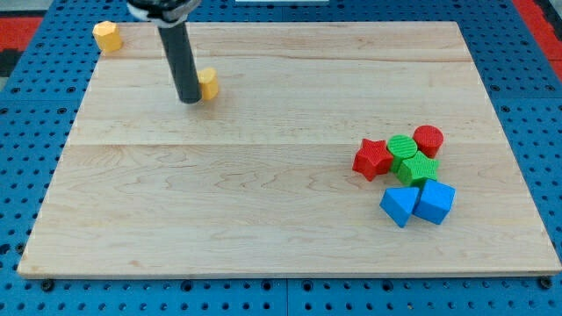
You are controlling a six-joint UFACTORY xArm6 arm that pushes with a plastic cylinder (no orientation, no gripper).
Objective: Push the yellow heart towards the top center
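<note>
A small yellow block (209,83), partly hidden by the rod so its shape is unclear, lies on the wooden board (263,193) in the upper left part. My tip (190,99) rests right against the block's left side. Another yellow block (106,36), roughly hexagonal, sits at the board's top left corner, well to the left of and above my tip.
A cluster of blocks lies at the right: a red star (372,159), a green cylinder (403,147), a red cylinder (428,140), a green block (418,168), a blue triangular block (399,206) and a blue cube (435,202). Blue pegboard surrounds the board.
</note>
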